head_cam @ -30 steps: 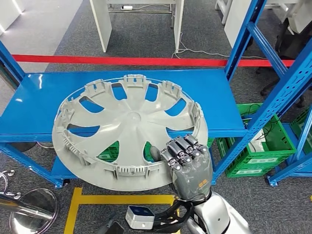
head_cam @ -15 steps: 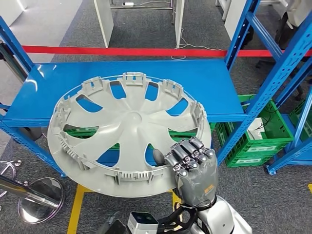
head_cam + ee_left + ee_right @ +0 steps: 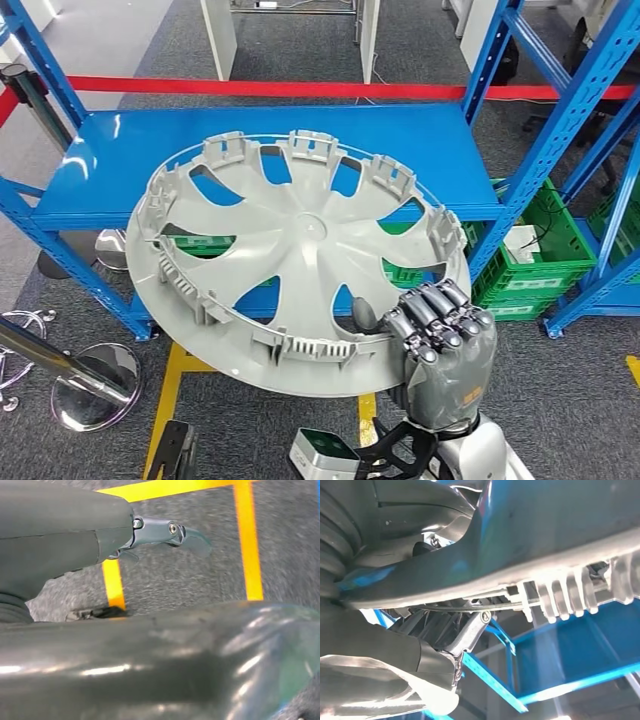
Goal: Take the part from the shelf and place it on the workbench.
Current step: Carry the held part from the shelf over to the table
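Observation:
The part is a large silver-grey wheel cover point(image 3: 302, 245) with several spokes and clipped tabs around its rim. It hangs tilted in front of the blue shelf board point(image 3: 113, 165), which shows through its openings. My right hand point(image 3: 441, 350) grips its near right rim, fingers curled over the top edge and thumb point(image 3: 364, 314) poking through an opening. In the right wrist view the cover's ribbed rim point(image 3: 561, 597) runs above my fingers point(image 3: 433, 625). My left hand point(image 3: 113, 530) hangs low over the grey floor; how its fingers lie is unclear.
Blue shelf uprights point(image 3: 528, 170) rise at the right, with green crates point(image 3: 547, 265) behind them. A red tape line point(image 3: 264, 90) crosses the floor beyond the shelf. A steel stanchion base point(image 3: 94, 385) and a yellow floor line point(image 3: 170, 390) lie at lower left.
The whole view has shifted, so the camera moved. The wheel cover stays in my right hand's grip and now sits further right and larger in the picture.

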Available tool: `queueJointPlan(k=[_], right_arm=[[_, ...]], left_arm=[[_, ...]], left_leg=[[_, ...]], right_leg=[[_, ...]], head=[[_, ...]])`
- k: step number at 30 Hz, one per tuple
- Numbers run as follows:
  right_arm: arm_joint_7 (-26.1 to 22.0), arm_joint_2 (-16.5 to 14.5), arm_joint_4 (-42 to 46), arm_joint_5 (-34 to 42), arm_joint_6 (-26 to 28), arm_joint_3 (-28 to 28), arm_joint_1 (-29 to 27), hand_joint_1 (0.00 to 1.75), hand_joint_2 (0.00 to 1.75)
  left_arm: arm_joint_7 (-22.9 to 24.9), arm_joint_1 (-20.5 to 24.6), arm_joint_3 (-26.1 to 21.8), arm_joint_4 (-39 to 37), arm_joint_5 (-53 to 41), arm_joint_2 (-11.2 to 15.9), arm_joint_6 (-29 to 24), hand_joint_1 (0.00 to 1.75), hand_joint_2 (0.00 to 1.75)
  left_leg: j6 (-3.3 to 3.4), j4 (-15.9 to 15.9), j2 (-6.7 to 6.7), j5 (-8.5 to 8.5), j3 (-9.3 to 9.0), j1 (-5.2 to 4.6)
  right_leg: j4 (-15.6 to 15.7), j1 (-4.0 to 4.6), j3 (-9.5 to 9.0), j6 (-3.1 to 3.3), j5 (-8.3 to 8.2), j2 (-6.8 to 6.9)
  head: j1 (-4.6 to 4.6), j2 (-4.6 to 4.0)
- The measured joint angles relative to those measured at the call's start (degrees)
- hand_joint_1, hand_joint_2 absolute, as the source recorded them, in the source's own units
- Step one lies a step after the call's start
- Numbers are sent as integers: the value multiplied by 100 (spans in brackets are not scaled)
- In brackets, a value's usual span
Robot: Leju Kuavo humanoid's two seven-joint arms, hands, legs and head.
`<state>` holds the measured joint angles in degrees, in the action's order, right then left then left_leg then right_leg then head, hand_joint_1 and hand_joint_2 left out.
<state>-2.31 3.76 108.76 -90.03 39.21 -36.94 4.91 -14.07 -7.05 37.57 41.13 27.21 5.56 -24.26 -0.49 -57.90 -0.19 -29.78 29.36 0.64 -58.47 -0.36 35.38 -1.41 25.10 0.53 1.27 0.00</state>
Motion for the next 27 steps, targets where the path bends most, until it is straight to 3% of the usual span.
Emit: queueJointPlan(k=[1, 2, 4, 5, 6, 7, 8, 9, 11, 12, 14, 16, 17, 19, 21, 22, 23, 25, 27], right_arm=[[-5, 2, 31, 0, 0, 39, -36, 175, 175], [-7, 8, 57, 0, 0, 74, -72, 175, 175], [-7, 28, 105, 1, 0, 136, -132, 175, 175], [-4, 43, 124, 2, 0, 160, -159, 175, 175], [4, 57, 144, 2, 0, 186, -186, 175, 175], [14, 72, 165, 2, 0, 212, -209, 175, 175], [27, 87, 188, 2, 0, 238, -228, 175, 175], [44, 104, 213, 2, 0, 258, -240, 175, 175], [76, 136, 271, 3, 0, 278, -255, 175, 175], [90, 151, 306, 4, 1, 281, -261, 175, 175], [110, 187, 373, 3, 2, 284, -287, 175, 175], [119, 232, 414, 1, 2, 301, -324, 175, 175], [116, 250, 426, 1, 1, 319, -341, 175, 175], [108, 276, 451, 0, 0, 359, -366, 175, 175], [102, 297, 492, 0, 0, 382, -389, 175, 175], [102, 307, 511, 0, 0, 392, -393, 175, 175], [102, 314, 526, 0, 0, 401, -396, 175, 175], [102, 325, 553, 0, 0, 411, -399, 175, 175], [102, 334, 586, 0, 0, 411, -398, 175, 175]], left_arm=[[-18, -25, -150, -19, 106, 2, 76, 0, 0], [-39, -48, -291, -39, 200, 6, 144, 0, 0], [-93, -71, -586, -99, 356, 16, 252, 0, 0], [-117, -73, -727, -136, 408, 21, 293, 0, 0], [-133, -76, -874, -182, 455, 24, 333, 0, 0], [-143, -82, -1003, -226, 486, 24, 366, 0, 0], [-145, -89, -1126, -268, 509, 24, 396, 0, 0], [-144, -96, -1237, -307, 522, 22, 415, 0, 0], [-129, -102, -1413, -376, 520, 20, 433, 0, 0], [-113, -106, -1478, -410, 511, 20, 436, 0, 0], [-71, -114, -1583, -489, 470, 21, 442, 0, 0], [-18, -124, -1660, -595, 389, 35, 449, 0, 0], [11, -132, -1683, -645, 347, 41, 452, 0, 0], [52, -138, -1705, -732, 232, 49, 445, 0, 0], [68, -113, -1729, -813, 112, 54, 424, 0, 0], [78, -93, -1741, -853, 61, 56, 415, 0, 0], [89, -75, -1751, -886, 23, 57, 407, 0, 0], [105, -44, -1764, -935, -19, 61, 396, 0, 0], [111, -3, -1772, -970, -49, 62, 384, 0, 0]], left_leg=[[61, 10, 13, 53, 59, -1], [126, 22, 27, 117, 125, 1], [216, 33, 48, 255, 284, -2], [237, 30, 49, 323, 372, -12], [244, 26, 49, 393, 466, -25], [245, 22, 50, 462, 553, -38], [242, 16, 50, 530, 640, -49], [235, 11, 51, 594, 719, -59], [211, -5, 50, 714, 848, -78], [188, -10, 50, 778, 897, -86], [129, 11, 55, 915, 955, -85], [59, 49, 55, 983, 990, -68], [22, -6, 52, 869, 1014, -59], [-45, -464, 45, 325, 1117, -33], [-95, -1223, 45, -179, 1228, -11], [-113, -1494, 45, -247, 1228, 0], [-128, -1590, 45, -199, 1152, 14], [-146, -1144, 44, 49, 722, 45], [-141, -428, 23, 89, 248, 49]], right_leg=[[-25, -11, 46, -33, 38, -10], [-117, -18, 113, -60, 177, -20], [-621, -25, 290, -83, 721, -34], [-991, -24, 373, -85, 989, -36], [-1327, -23, 411, -83, 1147, -36], [-1532, -22, 387, -77, 1167, -36], [-1561, -19, 276, -62, 1061, -36], [-1392, -14, 72, -39, 889, -36], [-627, 16, -545, 31, 684, -33], [-193, 29, -845, 57, 712, -31], [329, 62, -1128, 83, 818, -31], [406, 57, -1058, 109, 744, -25], [417, 46, -1007, 147, 678, -17], [414, 27, -906, 209, 541, 3], [355, 27, -760, 228, 429, 11], [311, 25, -662, 223, 383, 14], [257, 21, -559, 217, 344, 17], [139, 7, -366, 188, 294, 15], [35, 15, -206, 133, 253, 13]], head=[[0, 0], [-6, 0], [-18, 0], [-26, 0], [-30, 0], [-31, 0], [-34, 0], [-33, 0], [-35, 0], [-31, 0], [-28, 0], [-29, 0], [-21, 0], [-4, 0], [6, 0], [5, 0], [5, 0], [6, 0], [8, 0]])
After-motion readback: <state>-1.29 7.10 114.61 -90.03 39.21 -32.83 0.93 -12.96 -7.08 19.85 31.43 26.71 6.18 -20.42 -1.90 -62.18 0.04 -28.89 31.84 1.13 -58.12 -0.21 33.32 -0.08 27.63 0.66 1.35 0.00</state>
